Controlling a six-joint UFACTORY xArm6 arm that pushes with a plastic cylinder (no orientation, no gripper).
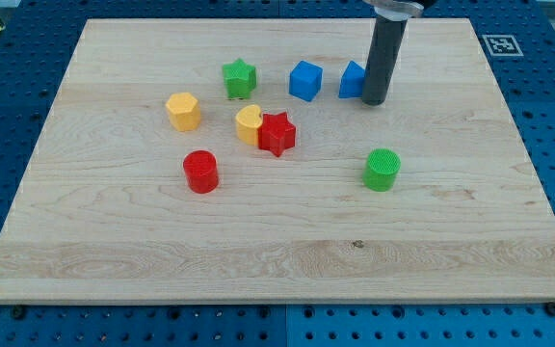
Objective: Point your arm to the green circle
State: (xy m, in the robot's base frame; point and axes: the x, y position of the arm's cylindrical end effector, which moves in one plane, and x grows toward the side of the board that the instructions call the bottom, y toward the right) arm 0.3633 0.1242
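Note:
The green circle (382,170) is a short green cylinder at the board's right of centre. My tip (374,101) stands toward the view's top, above the green circle and a little to its left, well apart from it. The rod touches or partly hides the right side of a blue block (352,80).
A blue cube (305,80) and a green star (240,78) lie left of the tip. A yellow hexagon (183,111), a yellow heart (248,124) touching a red star (277,133), and a red cylinder (200,172) lie on the left half. The wooden board (451,251) rests on a blue perforated table.

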